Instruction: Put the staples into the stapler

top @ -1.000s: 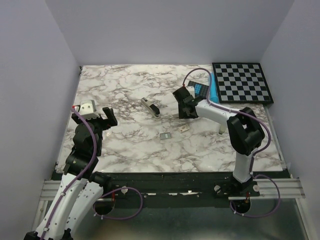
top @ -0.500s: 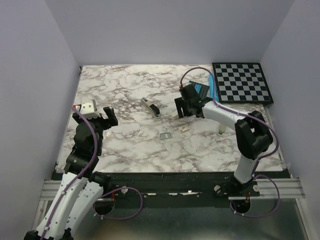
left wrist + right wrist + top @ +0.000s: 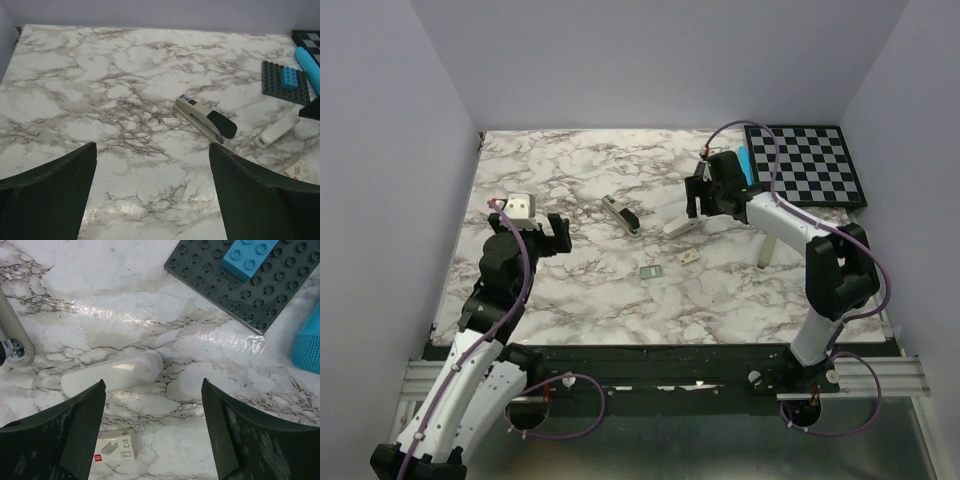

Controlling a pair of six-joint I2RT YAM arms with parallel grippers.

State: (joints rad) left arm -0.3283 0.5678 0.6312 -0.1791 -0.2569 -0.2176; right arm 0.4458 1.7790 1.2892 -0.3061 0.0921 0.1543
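My left gripper is released, its fingers spread wide over bare worktop and holding nothing. The right gripper is open a little less wide and also empty.

The stapler lies flat near the middle of the worktop, ahead of the left gripper and off to its right. Its long axis runs on a diagonal from far-left to near-right, with the black end pointing near-right, toward the right arm's side. From above, the stapler sits between the two grippers, and I can't say that either is clearly closer.

The staples are plainly on the right arm's side. The box lies flat just on the near side of the white block that the right gripper hangs over, with its long axis roughly left to right. A small grey piece, which I take to be the strip, lies apart from the box, nearer to me and to its left.

My judgement is that the right arm should come back toward me and down onto the box. The left arm should reach forward and right, turning its wrist so the jaws close across the stapler's diagonal.
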